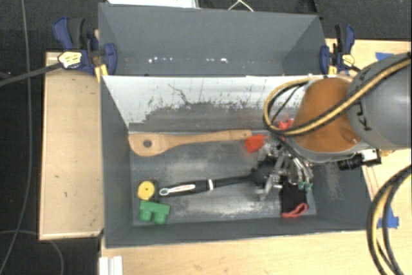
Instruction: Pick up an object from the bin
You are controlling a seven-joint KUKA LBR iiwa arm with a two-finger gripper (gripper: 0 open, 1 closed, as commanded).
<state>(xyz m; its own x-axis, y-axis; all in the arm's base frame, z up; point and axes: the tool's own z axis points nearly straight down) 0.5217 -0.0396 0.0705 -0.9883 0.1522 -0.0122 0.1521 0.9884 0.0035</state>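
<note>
Six loose things lie in the grey bin (207, 43).

- At front left, a small yellow round piece (146, 190), with a green block (153, 211) just in front of it.
- Across the middle, a wooden spoon (193, 138), bowl to the left.
- In front of the spoon, a slim utensil with a white and black handle (196, 187). Its right end is hidden beneath the end effector (278, 178), so its kind cannot be made out.
- An orange piece (255, 143) at the spoon's right tip, partly covered.
- A red piece (295, 208) at front right, half hidden.

End effector: low over the utensil's right end. Whether it is apart or together cannot be told.
</note>
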